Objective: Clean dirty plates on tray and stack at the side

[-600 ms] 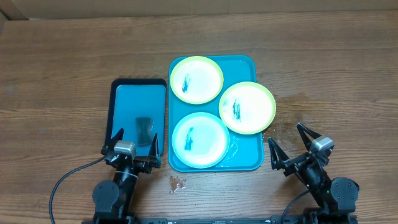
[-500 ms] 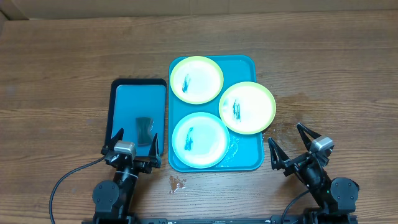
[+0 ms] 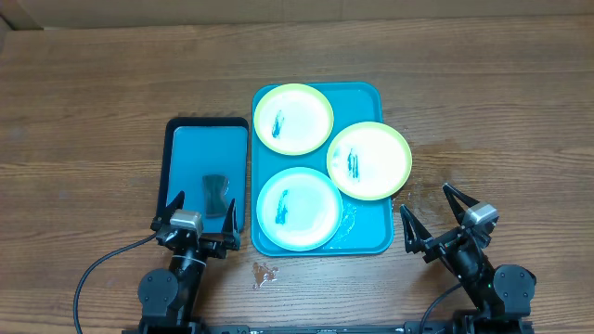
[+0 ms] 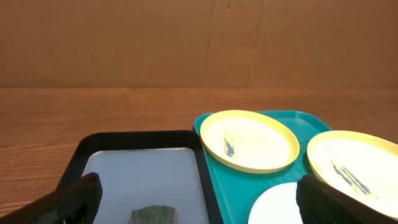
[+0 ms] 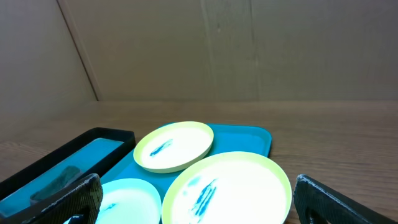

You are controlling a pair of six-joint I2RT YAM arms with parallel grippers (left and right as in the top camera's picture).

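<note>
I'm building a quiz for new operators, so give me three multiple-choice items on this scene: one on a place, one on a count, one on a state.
1. Where on the turquoise tray does the light-blue-rimmed plate lie?
A) at the end nearest the robot
B) at the far end
C) off it altogether

2. How many lime-green-rimmed plates are there?
A) one
B) two
C) three

3. The left tool and right tool are:
A) both shut on plates
B) both open, gripping nothing
C) one open, one shut

Answers:
1 A, in the overhead view it sits nearer the arms than both other plates.
2 B, one lies at the far end and one overhangs the right edge.
3 B, each one's fingers are spread apart, short of any plate.
</note>
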